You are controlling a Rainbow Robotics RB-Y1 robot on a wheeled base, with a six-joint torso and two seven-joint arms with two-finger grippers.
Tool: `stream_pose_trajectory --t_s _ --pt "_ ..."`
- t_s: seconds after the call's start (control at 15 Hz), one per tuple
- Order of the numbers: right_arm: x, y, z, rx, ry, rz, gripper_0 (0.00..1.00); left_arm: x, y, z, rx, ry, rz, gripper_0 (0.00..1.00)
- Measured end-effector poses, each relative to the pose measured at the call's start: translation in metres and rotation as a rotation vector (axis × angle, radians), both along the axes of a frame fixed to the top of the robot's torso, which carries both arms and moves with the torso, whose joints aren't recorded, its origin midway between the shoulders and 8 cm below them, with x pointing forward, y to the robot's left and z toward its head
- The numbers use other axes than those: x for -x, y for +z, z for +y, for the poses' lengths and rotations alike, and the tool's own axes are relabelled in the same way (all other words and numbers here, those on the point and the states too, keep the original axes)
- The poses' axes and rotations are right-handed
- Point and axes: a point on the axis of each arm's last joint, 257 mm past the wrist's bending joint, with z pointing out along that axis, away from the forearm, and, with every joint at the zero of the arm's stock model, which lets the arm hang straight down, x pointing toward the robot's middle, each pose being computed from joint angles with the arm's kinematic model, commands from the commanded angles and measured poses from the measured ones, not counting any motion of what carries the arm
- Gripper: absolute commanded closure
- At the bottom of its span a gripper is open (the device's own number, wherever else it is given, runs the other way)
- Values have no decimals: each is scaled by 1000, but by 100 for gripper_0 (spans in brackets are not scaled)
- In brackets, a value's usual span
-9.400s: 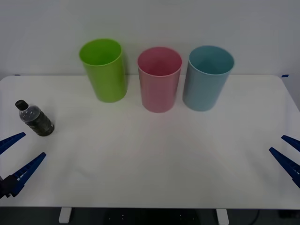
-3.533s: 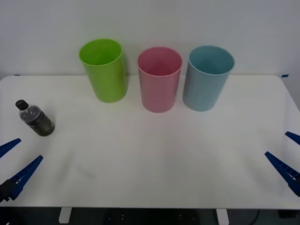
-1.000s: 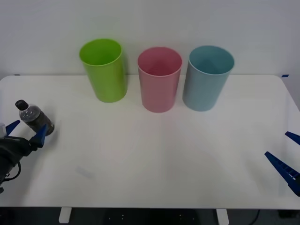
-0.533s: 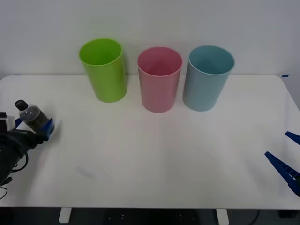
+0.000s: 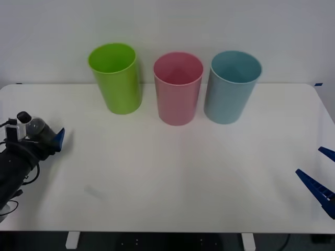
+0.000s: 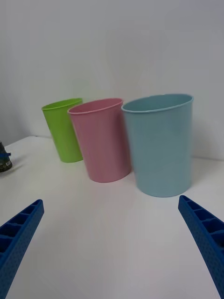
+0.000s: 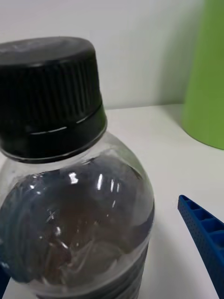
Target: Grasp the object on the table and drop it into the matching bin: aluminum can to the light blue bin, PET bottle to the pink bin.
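Between left pincer fingers: clear, dark-filled, black-capped PET bottle.

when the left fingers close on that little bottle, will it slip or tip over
The bottle looks smooth and rounded, so it may slide between the ribbed fingers. It is narrow and upright, so a sideways nudge could tip it. The dark liquid probably adds weight.

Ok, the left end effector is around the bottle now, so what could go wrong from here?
The left end effector brackets the bottle, and one finger is visibly apart from it, so it could tip when squeezed. The bottle stands near the table's left edge and could fall off. The green bin stands left of the pink bin, so a low carry might clip it.
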Motion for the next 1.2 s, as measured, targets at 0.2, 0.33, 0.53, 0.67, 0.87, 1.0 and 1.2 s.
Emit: stream_pose_trajectory --t_s 0.2,0.33,0.53,0.67,0.87,1.0,1.2 --pt "0 0 0 0 0 0 0 0 0 0 -1 1 -1 71" --pt "0 0 0 0 0 0 0 0 1 0 2 1 -3 100" --pt "0 0 0 0 0 0 0 0 1 1 4 3 -4 100" --pt "0 0 0 0 0 0 0 1 1 2 9 6 -5 100" --pt "0 0 0 0 0 0 0 2 1 4 16 11 -6 100" --pt "0 0 0 0 0 0 0 4 1 6 23 12 -9 100" --pt "0 0 0 0 0 0 0 12 9 7 41 -27 -26 100"
